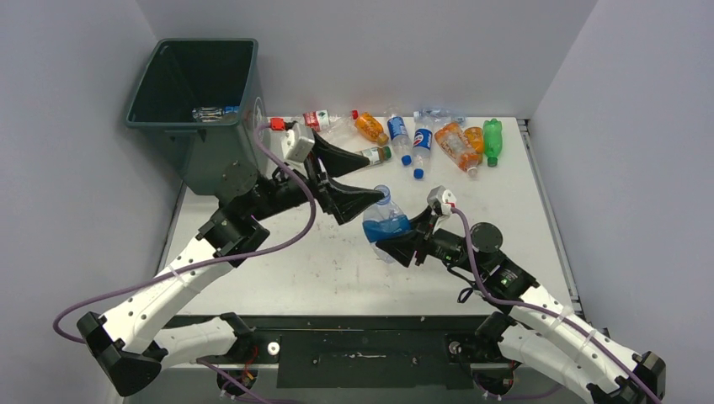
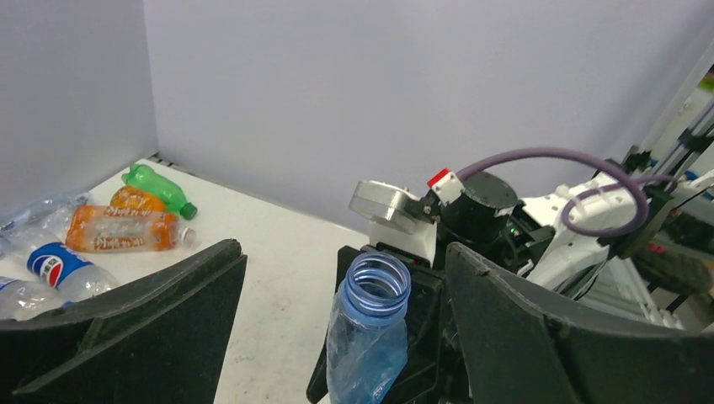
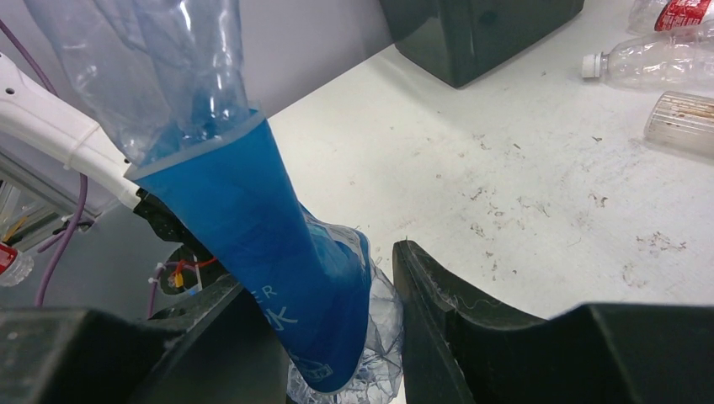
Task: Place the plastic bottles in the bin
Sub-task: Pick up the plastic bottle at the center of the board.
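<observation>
Grey walls close in a scuffed white table (image 1: 505, 219), with the bin (image 1: 202, 160) standing at its far left corner and a lone bottle (image 1: 215, 112) lying inside it. Along the far edge lies a row of bottles (image 1: 421, 139), clear, orange and green, well apart from both arms. Near the middle of the table the right gripper (image 3: 320, 286) is clamped on the crumpled base of a blue-labelled bottle (image 1: 386, 223) and holds it off the surface. The bottle stands roughly upright in the right fingers (image 3: 471, 337), capless mouth up. That mouth sits between the fingers (image 2: 151, 328) of the left gripper (image 1: 370, 178), which are spread wide on either side of the neck and, as far as the left wrist view shows, touch nothing. This reads as a handover. The bin lies to the left, the left arm is much the nearer to it, and the right arm would have to reach across its partner to get there. The coming move seems to turn on the left jaws closing across the neck, square to the bottle's length, before the right ones let go. The thin, already dented plastic may buckle or slip under a careless squeeze
</observation>
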You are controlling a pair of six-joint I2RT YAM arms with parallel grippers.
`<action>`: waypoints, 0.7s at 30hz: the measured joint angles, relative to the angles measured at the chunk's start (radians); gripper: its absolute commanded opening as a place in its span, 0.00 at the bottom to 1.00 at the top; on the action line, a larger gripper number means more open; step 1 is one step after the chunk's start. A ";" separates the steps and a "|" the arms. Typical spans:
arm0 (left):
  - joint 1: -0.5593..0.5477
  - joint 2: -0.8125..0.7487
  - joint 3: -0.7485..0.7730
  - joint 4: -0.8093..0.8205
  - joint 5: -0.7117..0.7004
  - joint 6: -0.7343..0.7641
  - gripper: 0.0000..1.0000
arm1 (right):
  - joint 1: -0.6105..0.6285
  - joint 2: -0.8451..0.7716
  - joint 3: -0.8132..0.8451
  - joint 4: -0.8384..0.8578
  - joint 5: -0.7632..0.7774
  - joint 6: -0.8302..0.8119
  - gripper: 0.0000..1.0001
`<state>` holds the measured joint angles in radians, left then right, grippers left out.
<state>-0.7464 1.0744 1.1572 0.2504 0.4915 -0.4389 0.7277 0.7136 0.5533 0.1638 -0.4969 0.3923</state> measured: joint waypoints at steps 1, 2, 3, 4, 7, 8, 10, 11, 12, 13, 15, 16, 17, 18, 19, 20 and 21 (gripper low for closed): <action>-0.014 0.004 0.007 -0.034 -0.006 0.034 0.84 | 0.001 0.001 0.000 -0.002 0.000 0.000 0.16; -0.030 0.008 0.013 -0.066 -0.014 0.066 0.83 | 0.001 0.001 0.000 -0.003 0.001 0.000 0.16; -0.047 0.011 0.018 -0.099 -0.023 0.098 0.81 | 0.002 0.001 0.000 -0.003 0.002 0.000 0.16; -0.062 0.014 0.022 -0.126 -0.031 0.127 0.79 | 0.002 0.001 0.000 -0.003 0.003 0.000 0.16; -0.099 0.026 0.032 -0.191 -0.057 0.200 0.67 | 0.006 0.001 0.002 -0.005 0.005 0.000 0.16; -0.106 0.028 0.033 -0.203 -0.064 0.217 0.63 | 0.008 0.002 0.002 -0.004 0.005 0.000 0.16; -0.116 0.034 0.033 -0.220 -0.072 0.240 0.51 | 0.012 0.003 0.002 -0.005 0.009 0.000 0.16; -0.119 0.036 0.033 -0.225 -0.076 0.248 0.44 | 0.014 0.003 0.002 -0.005 0.011 0.000 0.16; -0.122 0.039 0.033 -0.229 -0.078 0.257 0.38 | 0.015 0.004 0.002 -0.005 0.011 0.000 0.16; -0.125 0.042 0.033 -0.230 -0.080 0.264 0.31 | 0.017 0.005 0.002 -0.006 0.015 0.000 0.16; -0.129 0.043 0.033 -0.230 -0.080 0.270 0.16 | 0.019 0.007 0.002 -0.012 0.027 0.001 0.16; -0.131 0.043 0.033 -0.230 -0.080 0.273 0.04 | 0.019 0.009 0.002 -0.012 0.032 0.001 0.18; -0.132 0.043 0.033 -0.229 -0.080 0.278 0.00 | 0.020 0.010 0.002 -0.011 0.037 0.000 0.27; -0.132 0.043 0.033 -0.228 -0.079 0.276 0.00 | 0.021 0.010 0.003 -0.012 0.038 0.000 0.54; -0.132 0.043 0.033 -0.227 -0.077 0.275 0.00 | 0.021 0.010 0.003 -0.012 0.041 0.000 0.73; -0.132 0.043 0.033 -0.226 -0.077 0.275 0.00 | 0.024 0.010 0.004 -0.013 0.044 0.001 0.87; -0.133 0.043 0.032 -0.224 -0.080 0.277 0.00 | 0.026 0.011 0.007 -0.016 0.044 0.005 0.98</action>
<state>-0.8795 1.1172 1.1896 0.0269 0.4114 -0.1623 0.7540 0.7242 0.5602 0.1482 -0.4526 0.3977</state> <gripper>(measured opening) 0.350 0.645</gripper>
